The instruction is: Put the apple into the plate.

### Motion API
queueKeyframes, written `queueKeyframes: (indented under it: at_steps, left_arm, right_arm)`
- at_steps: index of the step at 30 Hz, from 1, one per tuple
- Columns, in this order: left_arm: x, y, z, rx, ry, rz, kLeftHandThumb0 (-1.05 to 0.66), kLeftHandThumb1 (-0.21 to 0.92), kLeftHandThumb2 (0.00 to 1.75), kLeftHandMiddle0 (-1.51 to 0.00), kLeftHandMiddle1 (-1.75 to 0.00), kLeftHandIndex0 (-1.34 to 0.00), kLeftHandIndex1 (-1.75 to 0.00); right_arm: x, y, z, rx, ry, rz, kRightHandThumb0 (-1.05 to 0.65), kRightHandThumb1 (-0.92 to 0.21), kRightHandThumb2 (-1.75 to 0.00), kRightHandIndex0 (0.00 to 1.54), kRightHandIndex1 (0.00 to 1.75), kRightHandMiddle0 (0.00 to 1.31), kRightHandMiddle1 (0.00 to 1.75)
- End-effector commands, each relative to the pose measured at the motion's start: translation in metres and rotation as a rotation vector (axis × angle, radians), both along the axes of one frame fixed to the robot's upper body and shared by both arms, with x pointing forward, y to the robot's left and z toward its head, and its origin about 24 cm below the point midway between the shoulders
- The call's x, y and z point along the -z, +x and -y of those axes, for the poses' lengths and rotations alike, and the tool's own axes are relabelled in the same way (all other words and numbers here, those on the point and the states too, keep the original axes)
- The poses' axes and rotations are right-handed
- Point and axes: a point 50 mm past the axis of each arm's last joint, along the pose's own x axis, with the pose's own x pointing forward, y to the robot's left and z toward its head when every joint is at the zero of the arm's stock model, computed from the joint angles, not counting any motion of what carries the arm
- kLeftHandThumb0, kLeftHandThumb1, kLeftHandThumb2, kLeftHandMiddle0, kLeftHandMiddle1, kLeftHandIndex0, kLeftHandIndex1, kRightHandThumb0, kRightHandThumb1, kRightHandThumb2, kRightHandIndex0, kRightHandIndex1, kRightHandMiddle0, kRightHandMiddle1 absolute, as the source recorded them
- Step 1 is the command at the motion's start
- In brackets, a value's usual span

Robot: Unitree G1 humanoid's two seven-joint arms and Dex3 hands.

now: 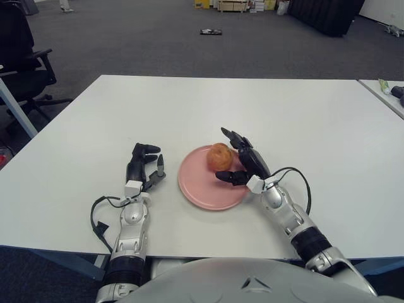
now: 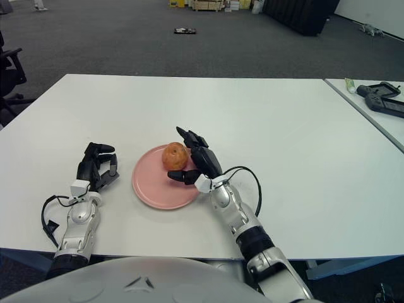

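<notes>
The apple (image 1: 220,156) sits on the pink plate (image 1: 201,189), toward the plate's far right part, reddish-orange and resting on its own. Just to its right is the right hand (image 1: 243,160), reaching in over the plate's right edge; its dark fingers (image 1: 231,136) are spread apart, one group stretched up past the far side of the apple and the thumb (image 1: 227,177) lying low on the near side, with a gap between them and the fruit, so nothing is gripped. A black cable loops from the wrist of that arm. The plate lies on the white surface (image 1: 303,120), close to the robot's edge. Left of the plate, near but not touching it, shows the left hand (image 1: 142,166), with its fingers loosely curled around nothing. A black cable curls off that forearm too. Beyond the surface there is grey carpet, an office chair (image 1: 22,60) at the far left, and a second white table (image 2: 379,110) on the right carrying a dark device (image 2: 382,98).
</notes>
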Motion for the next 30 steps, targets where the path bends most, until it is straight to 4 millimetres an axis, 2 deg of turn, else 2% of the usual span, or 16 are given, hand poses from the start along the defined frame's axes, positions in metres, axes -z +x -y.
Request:
queueKeyframes:
  at_steps: [1,5,12,13,16,19,24,27,28,30]
  left_arm:
    - [0.002,0.001,0.001,0.002,0.004,-0.008,-0.4,0.6,0.97,-0.64,-1.63,-0.39,-1.75]
    - [0.002,0.001,0.001,0.003,0.005,-0.006,-0.4,0.6,0.97,-0.65,-1.62,-0.39,-1.75]
    - [0.003,0.002,0.001,0.003,0.003,-0.003,-0.4,0.6,0.97,-0.67,-1.62,-0.4,-1.75]
    - [0.003,0.002,0.002,0.001,0.001,-0.003,-0.4,0.6,0.97,-0.67,-1.62,-0.4,-1.75]
    - [0.003,0.003,0.002,-0.003,0.001,-0.005,-0.4,0.6,0.98,-0.68,-1.62,-0.4,-1.75]
    - [0.003,0.003,0.002,-0.002,0.003,-0.006,-0.4,0.6,0.98,-0.68,-1.62,-0.4,-1.75]
    - [0.003,0.003,0.002,0.002,0.003,-0.007,-0.4,0.6,0.97,-0.67,-1.62,-0.4,-1.75]
    - [0.003,0.003,0.002,0.003,0.003,-0.008,-0.4,0.6,0.97,-0.67,-1.61,-0.4,-1.75]
    - [0.003,0.003,0.002,0.003,0.003,-0.009,-0.4,0.6,0.97,-0.67,-1.61,-0.4,-1.75]
    - [0.003,0.003,0.002,0.003,0.002,-0.008,-0.4,0.6,0.97,-0.66,-1.61,-0.39,-1.75]
  right_arm:
    - [-0.011,0.001,0.006,0.033,0.094,0.027,-1.05,-0.89,-0.33,0.0,0.0,0.0,0.0]
    - [-0.016,-0.005,0.015,0.091,0.159,0.058,-1.05,-0.91,-0.29,0.0,0.0,0.0,0.0]
    - [-0.021,-0.011,0.031,0.2,0.213,0.141,-1.05,-0.92,-0.37,0.0,0.0,0.0,0.0]
    - [-0.021,-0.01,0.038,0.229,0.229,0.161,-1.05,-0.92,-0.39,0.0,0.0,0.0,0.0]
    - [-0.023,-0.004,0.055,0.296,0.268,0.216,-1.05,-0.92,-0.44,0.0,0.0,0.0,0.0]
    - [-0.028,0.0,0.06,0.33,0.303,0.262,-1.05,-0.92,-0.51,0.0,0.0,0.0,0.0]
    - [-0.027,0.002,0.067,0.471,0.497,0.252,-0.98,-0.92,-0.71,0.04,0.02,0.0,0.0]
    - [-0.025,0.001,0.07,0.514,0.535,0.247,-0.91,-0.92,-0.76,0.01,0.39,0.0,0.23]
    - [-0.023,-0.002,0.073,0.554,0.565,0.248,-0.87,-0.92,-0.8,0.01,0.45,0.0,0.25]
    - [-0.021,-0.006,0.077,0.632,0.631,0.251,-0.81,-0.92,-0.79,0.06,0.8,0.0,0.67]
